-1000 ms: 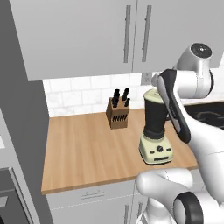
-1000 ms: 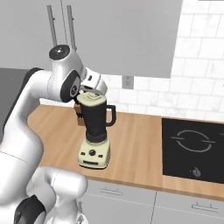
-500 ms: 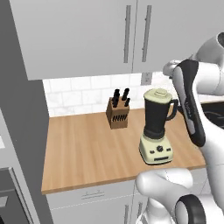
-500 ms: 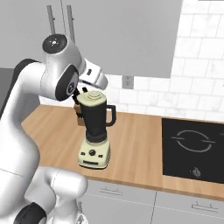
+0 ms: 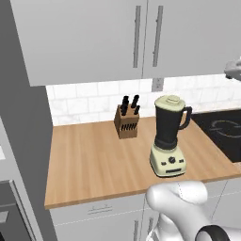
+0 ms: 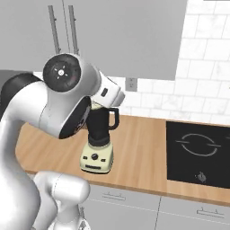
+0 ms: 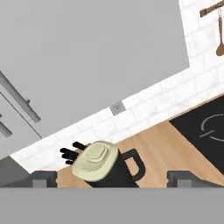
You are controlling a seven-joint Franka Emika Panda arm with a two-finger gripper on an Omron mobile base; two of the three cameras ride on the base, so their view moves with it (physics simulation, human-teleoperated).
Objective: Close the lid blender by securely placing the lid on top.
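the lid (image 5: 170, 101) sits on top of the blender (image 5: 168, 136), covering the rim of the dark jar, its raised centre knob facing up. in the hand view the lid (image 7: 96, 159) shows as a pale cream-green disc seated across the jar mouth, with the jar's side handle sticking out beside it. the blender stands upright on the wooden tabletop (image 5: 94, 160), its cream base with dark knobs near the front edge; in the right base view the blender (image 6: 97, 143) is partly hidden behind the arm, and its lid is hard to make out there.

the jaws (image 7: 111, 178) are spread wide and hold nothing: the two dark finger tips (image 7: 43, 178) stand far apart at the bottom of the hand view, one on each side of the blender, clear of the lid and looking down on it from above.

behind the blender, a wooden knife block (image 5: 126, 122) with dark handles stands on the tabletop close to the white tiled wall (image 5: 89, 102), apart from the blender. a wall socket (image 5: 157, 84) is set in the tiles above the blender. grey upper cabinets (image 5: 113, 37) with long bar handles hang over the tabletop. a black cooktop (image 6: 197, 150) lies flush in the tabletop to the blender's right, well apart from it. in the hand view, wooden utensils (image 7: 217, 19) hang on the tiles above the cooktop.
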